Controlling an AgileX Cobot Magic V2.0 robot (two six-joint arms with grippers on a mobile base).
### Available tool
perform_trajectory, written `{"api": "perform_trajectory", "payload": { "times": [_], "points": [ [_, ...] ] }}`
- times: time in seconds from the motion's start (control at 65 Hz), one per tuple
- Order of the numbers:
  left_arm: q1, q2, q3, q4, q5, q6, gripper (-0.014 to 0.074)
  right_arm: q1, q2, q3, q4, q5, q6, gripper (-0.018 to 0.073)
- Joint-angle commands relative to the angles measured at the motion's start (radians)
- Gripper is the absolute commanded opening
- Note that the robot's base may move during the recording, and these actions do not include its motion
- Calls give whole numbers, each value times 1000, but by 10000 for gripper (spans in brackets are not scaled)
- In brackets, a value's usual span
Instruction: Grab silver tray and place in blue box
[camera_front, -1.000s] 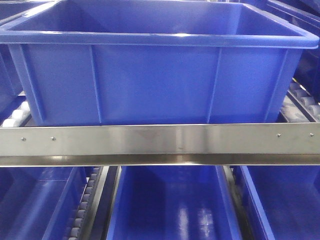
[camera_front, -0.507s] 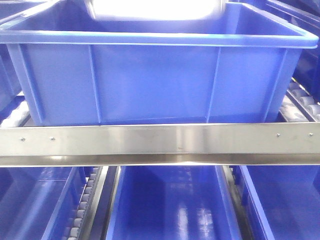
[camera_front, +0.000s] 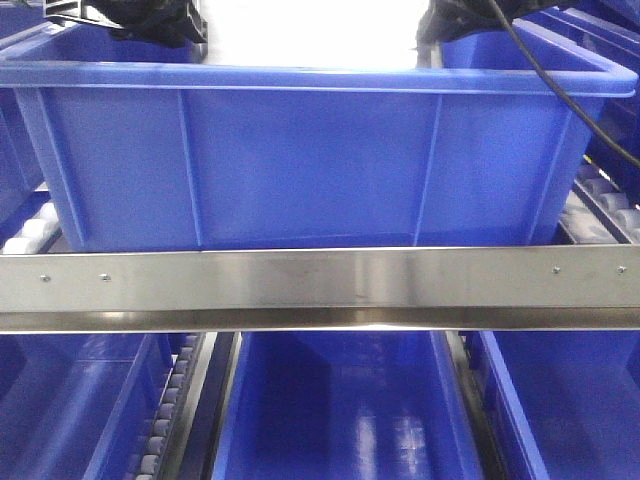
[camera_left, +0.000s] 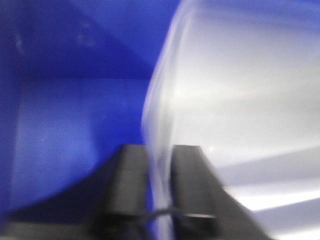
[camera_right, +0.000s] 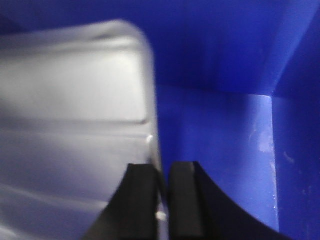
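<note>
The silver tray hangs in the open top of the blue box, held at both ends. In the front view it shows only as a bright, washed-out band between two dark arm parts, above the box's near rim.

The left pincer is closed narrow on the tray's left edge: one black finger sits outside the rim, the other on the tray's face, with the thin metal rim between them. The blue floor and walls of the box lie below and beside it. This view is blurred.

The right pincer grips the tray's right rim the same way, near a rounded corner, with the box's inner corner beyond.

The box stands on a roller rack behind a steel rail; another blue bin sits on the level below.
</note>
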Motion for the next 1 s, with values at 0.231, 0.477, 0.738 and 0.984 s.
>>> {"api": "perform_trajectory", "payload": {
  "times": [0.231, 0.477, 0.738, 0.984],
  "points": [
    [4, -54, -39, 1, -33, -8, 167, -15, -50, -38, -21, -24, -7, 478],
    [2, -107, -40, 38, -43, -8, -110, -14, -97, -38, -21, -67, -7, 83],
    [36, -157, -41, 41, -125, -8, -97, -16, -142, -38, -21, -146, -7, 68],
    [43, -379, 119, 48, -161, -8, -98, -16, -307, 83, -121, -208, -9, 52]
  ]
}}
